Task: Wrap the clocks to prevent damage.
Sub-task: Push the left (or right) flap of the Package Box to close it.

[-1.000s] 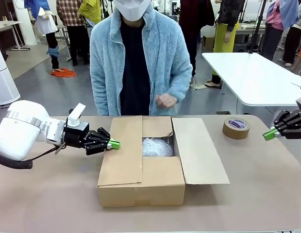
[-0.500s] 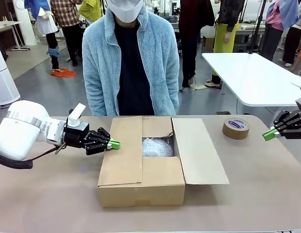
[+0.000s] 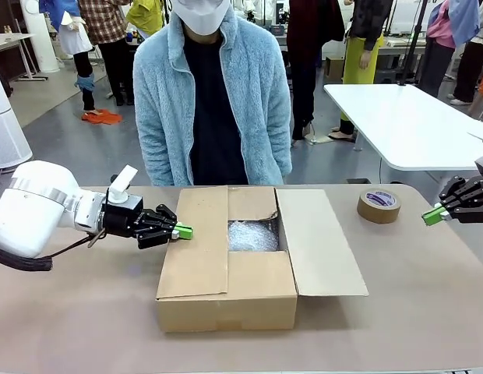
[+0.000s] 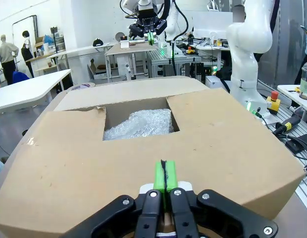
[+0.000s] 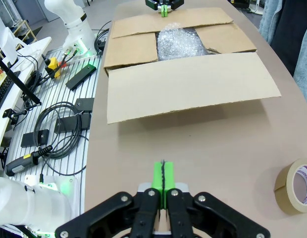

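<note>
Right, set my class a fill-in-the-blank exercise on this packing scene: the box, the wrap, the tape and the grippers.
1. The cardboard box has its flaps ____.
2. The bubble wrap lies ____ the box.
3. The left gripper and the right gripper are both ____.
4. The tape roll is ____ in colour.
Missing words: open, inside, shut, brown.

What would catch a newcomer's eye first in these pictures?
An open brown cardboard box sits centrally with clear bubble wrap inside, and a person in a fluffy light-blue jacket stands behind it. A roll of brown packing tape lies to its right; the left gripper and right gripper flank it, both shut and empty.
</note>
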Motion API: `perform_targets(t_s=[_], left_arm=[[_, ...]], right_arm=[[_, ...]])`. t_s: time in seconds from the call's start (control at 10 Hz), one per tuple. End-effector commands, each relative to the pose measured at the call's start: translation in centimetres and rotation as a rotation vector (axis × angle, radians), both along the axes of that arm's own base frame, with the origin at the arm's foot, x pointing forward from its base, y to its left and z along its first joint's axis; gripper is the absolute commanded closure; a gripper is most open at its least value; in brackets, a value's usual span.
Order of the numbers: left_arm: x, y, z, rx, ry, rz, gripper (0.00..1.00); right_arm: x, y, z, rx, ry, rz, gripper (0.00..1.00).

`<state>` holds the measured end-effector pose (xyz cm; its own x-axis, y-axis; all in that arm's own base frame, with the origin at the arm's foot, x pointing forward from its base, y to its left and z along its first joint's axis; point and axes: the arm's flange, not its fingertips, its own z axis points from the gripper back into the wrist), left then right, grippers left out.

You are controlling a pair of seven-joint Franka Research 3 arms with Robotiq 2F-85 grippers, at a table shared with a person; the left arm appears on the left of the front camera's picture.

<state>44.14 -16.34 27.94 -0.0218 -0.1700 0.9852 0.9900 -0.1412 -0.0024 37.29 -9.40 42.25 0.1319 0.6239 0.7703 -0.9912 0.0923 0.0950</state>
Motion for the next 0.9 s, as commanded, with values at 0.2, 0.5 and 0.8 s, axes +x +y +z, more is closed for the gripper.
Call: perform_targets(t_s=[0.2,0.5,0.8], left_arm=[[0.0,-0.2,-0.2,0.005,0.0,0.007,1.0],[0.0,-0.2,-0.2,0.005,0.0,0.007,1.0],[0.0,-0.2,-0.2,0.005,0.0,0.007,1.0]], right_arm=[[0.0,0.0,0.0,0.0,0.0,0.0,0.99],[4.0,0.6,-6.2,0.167,-0.036,-0.032,0.99],[6.9,2.0,-10.9,0.235,-0.035,-0.071,0.99]])
